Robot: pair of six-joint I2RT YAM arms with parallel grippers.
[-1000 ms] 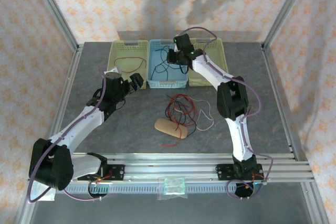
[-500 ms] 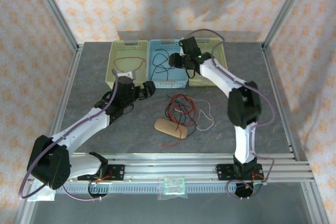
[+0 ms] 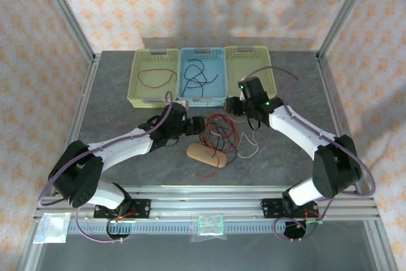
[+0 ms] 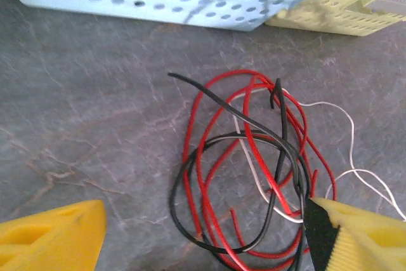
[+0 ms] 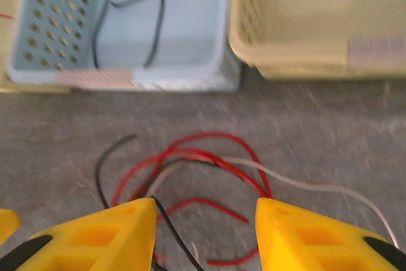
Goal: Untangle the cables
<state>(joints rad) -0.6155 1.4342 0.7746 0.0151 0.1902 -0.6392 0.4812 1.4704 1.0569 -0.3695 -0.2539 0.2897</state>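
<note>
currently tangle of thin red, black and white cables (image 3: 219, 132) lies on grey stone-look tabletop (image 3: 114, 103) near pale blue plastic basket (image 3: 219, 98), left gripper (image 3: 196, 125) jaws wide apart astride its loops, gripping nothing, right gripper (image 3: 236, 106) jaws partly open over it, empty.

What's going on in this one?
Two robot arms are working on a tangle of cables in the middle of the table, beside a tan pad. The left gripper is open and low over the tangle. The right gripper is open over its far side. Nothing is gripped. A red cable lies in the left basket and a black cable in the blue basket. Red, black and white strands are knotted together.
</note>
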